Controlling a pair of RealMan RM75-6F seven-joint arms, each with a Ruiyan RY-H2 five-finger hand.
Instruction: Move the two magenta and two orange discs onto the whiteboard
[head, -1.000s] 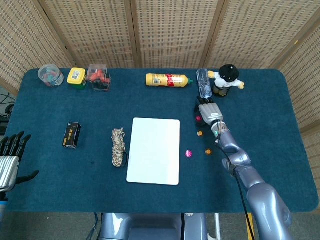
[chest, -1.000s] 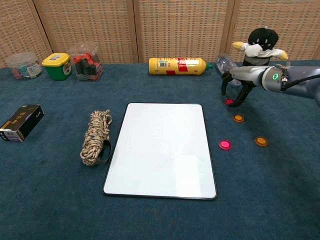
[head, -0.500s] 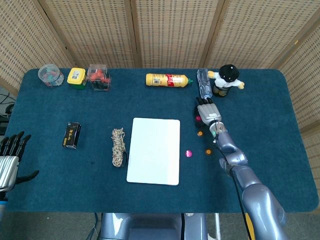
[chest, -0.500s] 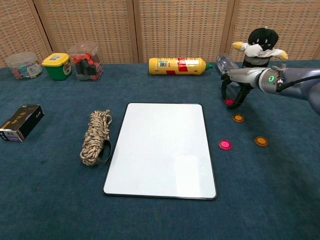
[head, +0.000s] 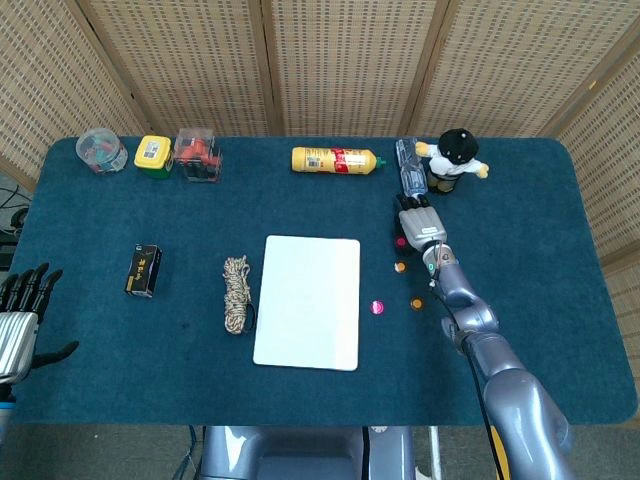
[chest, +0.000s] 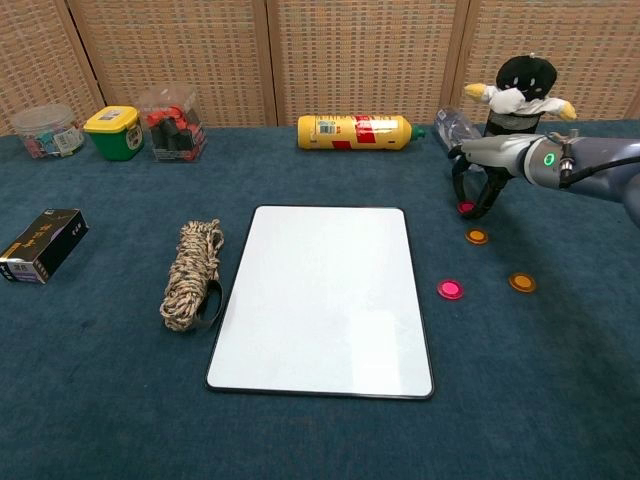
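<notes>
Four discs are lying on the blue worktop (chest: 560, 400), to the right of the whiteboard (chest: 325, 295), none of them resting on it. The far magenta disc (chest: 465, 207) is sitting directly under the right hand (chest: 478, 170); in the head view it (head: 401, 241) is showing just beside the hand (head: 418, 222). The fingers (chest: 490, 192) of this hand are curling downward around the disc, arched over it on both sides; whether they are touching or pinching it cannot be told. The first orange disc (chest: 477, 237) is lying just in front of that hand. The second orange disc (chest: 521, 282) is lying nearer the front edge and further right. The near magenta disc (chest: 450, 289) is lying closest to the whiteboard's right edge, apart from it.

The left hand (head: 20, 320) is showing only in the head view, hanging at the worktop's left edge with its fingers spread and holding nothing.

A coil of rope (chest: 192, 273) is lying just left of the whiteboard, and a black box (chest: 42, 245) is lying further left. Along the back edge, a yellow bottle (chest: 355, 131) is lying on its side, and a doll (chest: 520, 90) is standing behind the right hand
</notes>
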